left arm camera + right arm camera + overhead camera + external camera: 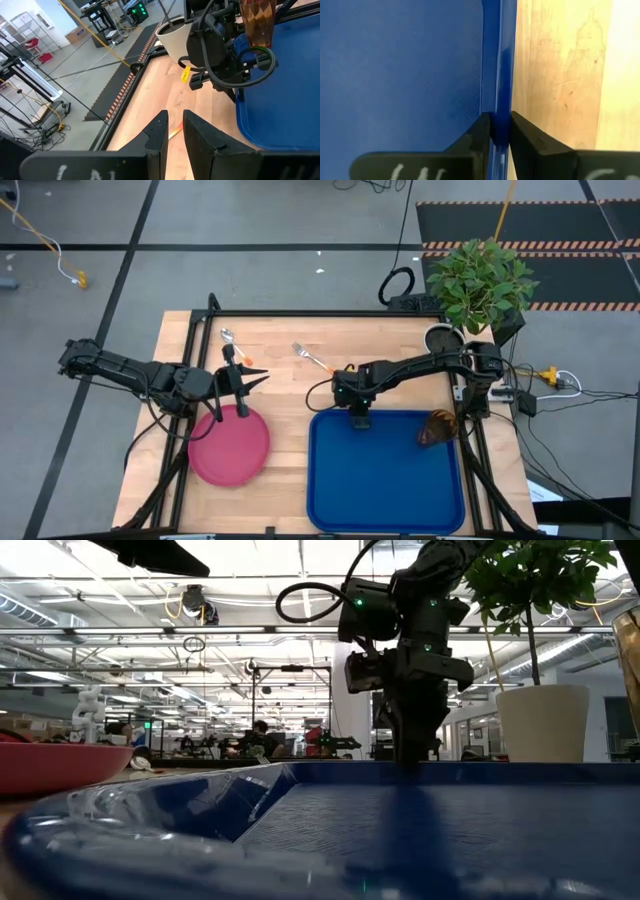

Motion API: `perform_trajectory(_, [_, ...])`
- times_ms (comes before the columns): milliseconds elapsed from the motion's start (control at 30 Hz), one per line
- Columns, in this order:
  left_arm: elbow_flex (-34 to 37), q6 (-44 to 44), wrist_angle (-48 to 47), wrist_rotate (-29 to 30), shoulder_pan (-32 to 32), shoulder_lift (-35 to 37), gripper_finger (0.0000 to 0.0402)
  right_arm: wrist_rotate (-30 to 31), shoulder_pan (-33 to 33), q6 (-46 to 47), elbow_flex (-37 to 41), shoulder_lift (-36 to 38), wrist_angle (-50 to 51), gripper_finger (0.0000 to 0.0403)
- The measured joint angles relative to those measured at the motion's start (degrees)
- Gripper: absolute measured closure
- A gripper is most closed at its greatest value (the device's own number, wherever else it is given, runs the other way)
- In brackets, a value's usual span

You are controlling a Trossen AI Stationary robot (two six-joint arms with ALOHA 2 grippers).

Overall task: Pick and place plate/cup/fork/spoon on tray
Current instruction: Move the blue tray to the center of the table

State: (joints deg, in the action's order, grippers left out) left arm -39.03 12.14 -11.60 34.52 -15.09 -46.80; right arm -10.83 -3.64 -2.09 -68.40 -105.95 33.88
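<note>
Right wrist view: right gripper (500,131) fingers straddle the tray (400,70) rim, one inside, one outside, pinched on it. Step in hand, by judgement: gripping the tray's far edge to shift it; next move calls for a level pull.
High view: cup (439,427) already on tray. Left gripper (243,382), fingers narrowly parted and empty, hovers by plate (229,445). Fork (312,358), spoon (229,337) on table (285,430).

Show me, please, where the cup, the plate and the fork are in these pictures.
the cup (438,427): high view, on its amber ribbed side, lying in the tray.
the plate (230,446): high view, on its flat pink-red middle.
the fork (312,358): high view, on its silver neck below the tines.
</note>
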Motion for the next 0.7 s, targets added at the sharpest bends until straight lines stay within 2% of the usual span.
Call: perform_trajectory(700, [0.0,0.2,0.3,0.0,0.0,0.0,0.0339,0.3,-2.6,-1.9,0.0,-0.1,-10.0,0.0355])
